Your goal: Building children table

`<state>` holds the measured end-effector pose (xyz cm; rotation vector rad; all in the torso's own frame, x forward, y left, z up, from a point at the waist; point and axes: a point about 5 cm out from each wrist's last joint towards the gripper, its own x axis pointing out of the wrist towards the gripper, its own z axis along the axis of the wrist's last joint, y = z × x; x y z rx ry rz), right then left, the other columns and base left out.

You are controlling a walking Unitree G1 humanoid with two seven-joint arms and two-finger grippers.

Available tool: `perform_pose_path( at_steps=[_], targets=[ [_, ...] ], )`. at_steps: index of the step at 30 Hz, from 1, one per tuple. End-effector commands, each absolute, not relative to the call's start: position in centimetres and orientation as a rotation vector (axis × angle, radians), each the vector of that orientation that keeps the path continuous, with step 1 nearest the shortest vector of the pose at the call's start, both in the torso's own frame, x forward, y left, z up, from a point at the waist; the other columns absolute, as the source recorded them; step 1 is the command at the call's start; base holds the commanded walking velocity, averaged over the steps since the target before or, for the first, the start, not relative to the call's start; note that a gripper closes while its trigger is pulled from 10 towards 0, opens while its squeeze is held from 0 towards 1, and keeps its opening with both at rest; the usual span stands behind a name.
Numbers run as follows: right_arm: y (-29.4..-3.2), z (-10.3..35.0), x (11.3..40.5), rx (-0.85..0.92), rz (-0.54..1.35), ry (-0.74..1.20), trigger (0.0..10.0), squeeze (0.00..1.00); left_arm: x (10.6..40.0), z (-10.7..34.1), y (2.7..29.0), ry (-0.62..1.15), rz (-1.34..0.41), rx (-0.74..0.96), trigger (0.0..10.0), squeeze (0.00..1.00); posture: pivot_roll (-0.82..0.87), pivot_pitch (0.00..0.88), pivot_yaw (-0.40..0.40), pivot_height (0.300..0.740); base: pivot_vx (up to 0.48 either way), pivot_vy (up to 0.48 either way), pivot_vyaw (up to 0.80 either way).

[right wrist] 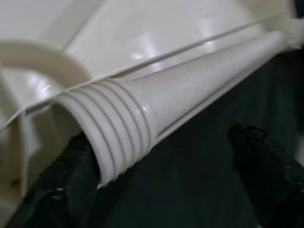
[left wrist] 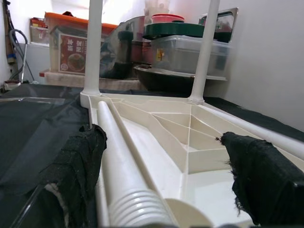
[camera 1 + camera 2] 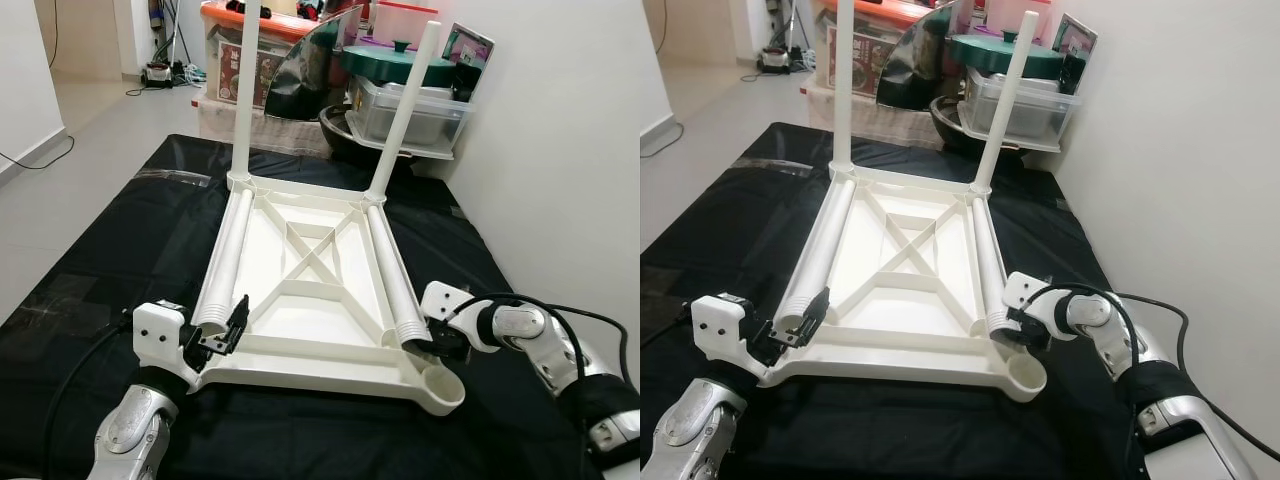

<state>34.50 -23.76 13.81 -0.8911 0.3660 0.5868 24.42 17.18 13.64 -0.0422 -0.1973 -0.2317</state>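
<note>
A black sheet (image 3: 120, 260) covers the table up front, glossy and creased, and a plain white wall (image 3: 560, 130) runs along the right side of it. Past the sheet's far edge sit stacked plastic storage boxes (image 3: 410, 110), one under a dark green lid (image 3: 395, 62), with an orange-lidded bin (image 3: 250, 45) and a dark round bowl (image 3: 345, 140) beside them. Off to the left, pale floor tiles (image 3: 110, 140) stretch back in even light, a black cable (image 3: 35, 160) trailing across them near the left wall.

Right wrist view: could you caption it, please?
Open right end effector straddling the loose table leg's threaded end.
</note>
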Motion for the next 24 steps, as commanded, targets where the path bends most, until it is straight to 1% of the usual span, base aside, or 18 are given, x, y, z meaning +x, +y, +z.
perform_pose_path(
  at_steps=[1,2,3,4,7,8,10,14,18,22,23,24],
  targets=[
    [-24.1,14.9,34.9,-0.809,0.443,0.278,2.1,0.0,24.3,13.3,16.9,-0.19,-0.239,-0.048,10.0,0.0,0.11,0.0,-0.201,0.74,0.0,0.0,0.0],
    [-24.0,15.3,34.8,-0.771,0.395,0.215,0.0,0.0,24.3,13.3,16.9,-0.189,-0.239,-0.047,10.0,0.0,0.11,0.0,-0.2,0.74,0.0,0.0,0.0],
    [-24.1,15.7,34.7,-0.731,0.338,0.156,0.0,0.0,24.3,13.3,16.9,-0.189,-0.238,-0.046,10.0,0.0,0.11,0.0,-0.2,0.74,0.0,0.0,0.0],
    [-24.1,15.7,34.7,-0.731,0.338,0.156,0.0,0.0,24.3,13.3,16.9,-0.189,-0.238,-0.046,10.0,0.0,0.11,0.0,-0.2,0.74,0.0,0.0,0.0],
    [-24.3,15.5,34.2,-0.658,0.226,0.088,0.0,0.0,24.3,13.2,17.0,-0.186,-0.238,-0.043,10.0,0.0,0.11,0.0,-0.188,0.74,0.0,0.0,0.0],
    [-24.0,14.8,33.7,-0.618,0.218,0.088,0.0,0.05,24.3,13.2,17.0,-0.184,-0.24,-0.042,10.0,0.0,0.1,0.0,-0.186,0.74,0.0,0.0,0.0],
    [-24.0,14.8,33.7,-0.618,0.218,0.088,0.0,0.05,24.3,13.2,17.0,-0.184,-0.24,-0.042,10.0,0.0,0.1,0.0,-0.186,0.74,0.0,0.0,0.0],
    [-21.9,12.5,32.6,-0.556,0.265,0.116,0.0,0.07,24.5,13.2,17.0,-0.179,-0.246,-0.036,10.0,0.0,0.11,0.0,-0.181,0.74,0.0,0.0,0.0],
    [-21.1,12.4,32.5,-0.534,0.288,0.105,0.0,0.07,24.7,13.2,17.0,-0.153,-0.241,-0.043,10.0,0.0,0.11,0.0,-0.18,0.74,0.0,0.0,0.0],
    [-20.7,13.2,32.7,-0.518,0.303,0.058,0.0,0.06,24.9,13.4,17.3,-0.138,-0.22,-0.084,10.0,0.0,0.1,0.0,-0.176,0.74,0.0,0.0,0.0],
    [-20.6,13.8,32.8,-0.502,0.308,0.029,0.0,0.07,25.0,13.7,17.5,-0.144,-0.206,-0.117,10.0,0.0,0.1,0.0,-0.175,0.74,0.0,0.0,0.0],
    [-20.6,15.3,33.1,-0.451,0.327,-0.044,0.0,0.06,25.2,14.5,17.7,-0.169,-0.189,-0.181,10.0,0.0,0.1,0.0,-0.173,0.74,0.0,0.0,0.0]
  ],
)
